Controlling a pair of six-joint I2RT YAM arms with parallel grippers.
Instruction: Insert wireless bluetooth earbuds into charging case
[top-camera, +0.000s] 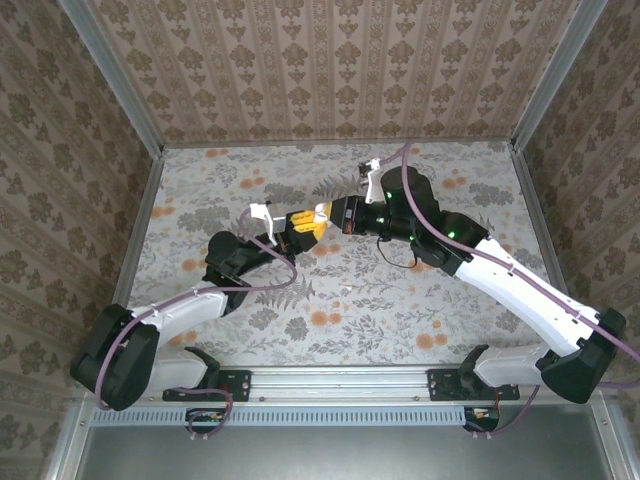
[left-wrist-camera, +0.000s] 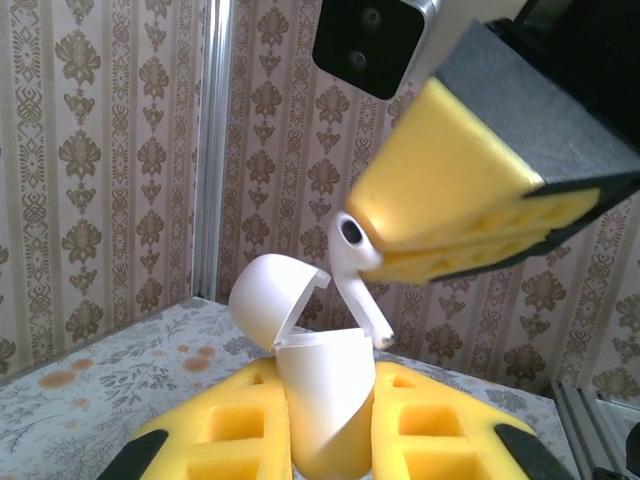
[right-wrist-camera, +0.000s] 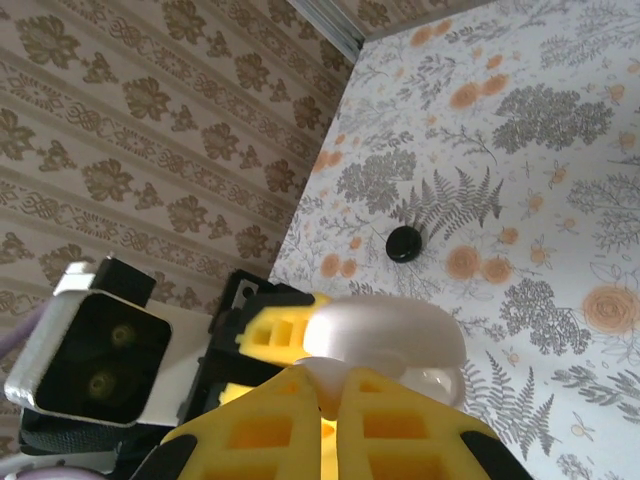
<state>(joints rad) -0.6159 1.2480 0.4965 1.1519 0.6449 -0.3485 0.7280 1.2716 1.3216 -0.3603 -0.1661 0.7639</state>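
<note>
Two tools meet tip to tip above the floral bench (top-camera: 420, 330). The left tool (left-wrist-camera: 325, 425) is pressed together on the white case (left-wrist-camera: 325, 390), which stands upright between its yellow pads (left-wrist-camera: 220, 430). The lid (left-wrist-camera: 262, 300) is tipped open toward that tool's left. The right tool (left-wrist-camera: 375, 245) hangs just above, pinching a white earbud (left-wrist-camera: 346, 258) at its tip. The stem points down at the case's open rim; contact cannot be told. Beyond the right tool's tips, a small black round thing (right-wrist-camera: 404, 243) lies on the bench.
</note>
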